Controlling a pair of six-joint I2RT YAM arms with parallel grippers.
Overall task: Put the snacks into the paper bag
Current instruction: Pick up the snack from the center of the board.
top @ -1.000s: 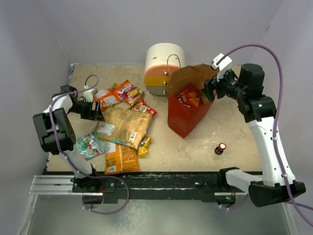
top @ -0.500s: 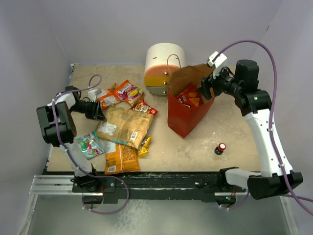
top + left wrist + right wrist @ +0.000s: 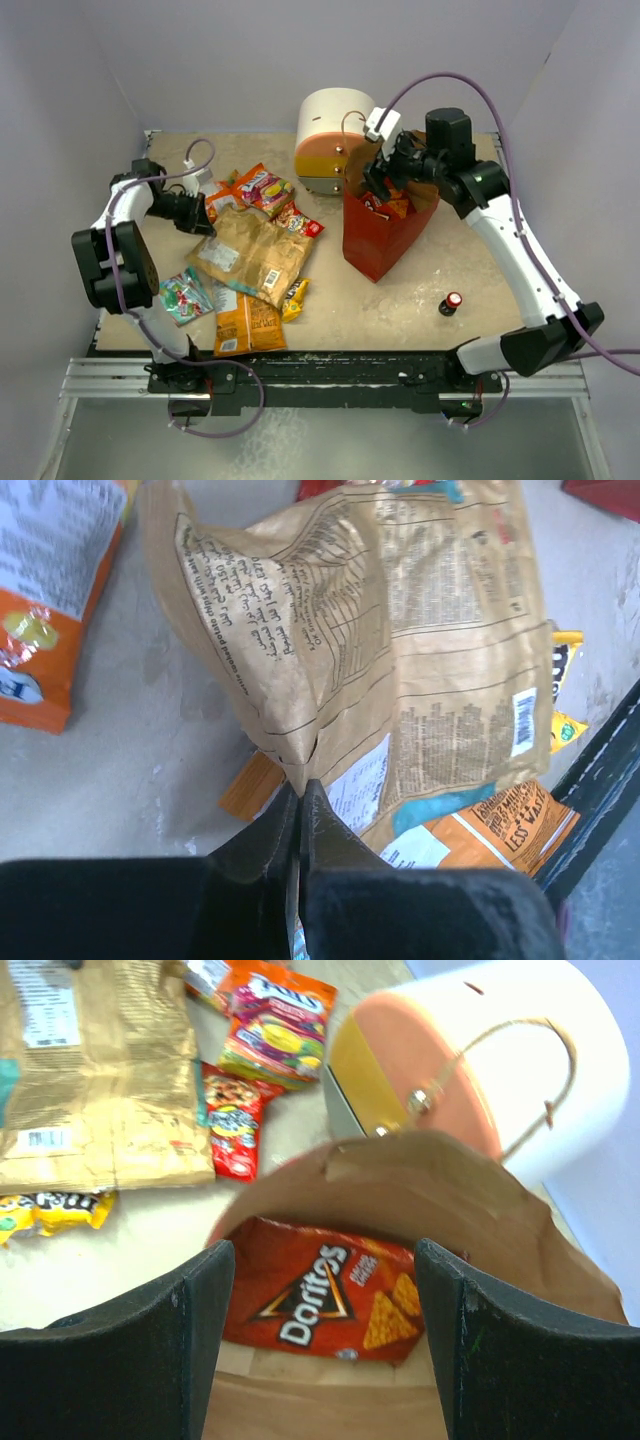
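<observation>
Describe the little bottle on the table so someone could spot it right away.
Find the tall brown paper bag with red sides. Toward the beige table's near right corner from it, a tiny red-capped bottle stands alone; the loose flat crinkly packets lie left of the bag.

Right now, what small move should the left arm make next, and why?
Probably lift the left gripper a little: its jaws look shut on a corner of the tan chip bag, which lies over other packets. It must clear them before going to the paper bag.
</observation>
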